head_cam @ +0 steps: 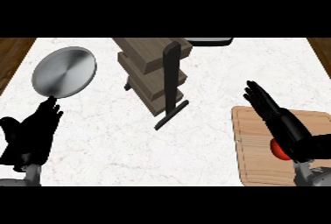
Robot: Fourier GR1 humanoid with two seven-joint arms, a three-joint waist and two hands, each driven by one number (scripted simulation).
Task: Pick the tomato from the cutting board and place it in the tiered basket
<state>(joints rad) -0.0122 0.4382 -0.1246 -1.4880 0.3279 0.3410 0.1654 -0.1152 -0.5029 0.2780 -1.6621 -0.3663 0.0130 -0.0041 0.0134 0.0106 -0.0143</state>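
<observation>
A: Red, round tomato [279, 149] is seen on the pale wooden cutting board [255, 144], half hidden under the right robot hand [279, 122], whose fingers are extended, nothing grasped.

B: The wooden tiered basket [155, 70] is found at ten o'clock from it; the left robot hand [29, 133] is rested open, farther off.

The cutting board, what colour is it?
Light tan wood with a darker rim; the cutting board shows best in the head view, lower right.

— Where's the right hand [287, 127]?
— At the view's right, fingers [257, 94] straight and pointing up and away, grey wrist at the lower edge.
— And the left hand [29, 133]?
— Low at the left, resting open, fingers up, thumb out to the side.
</observation>
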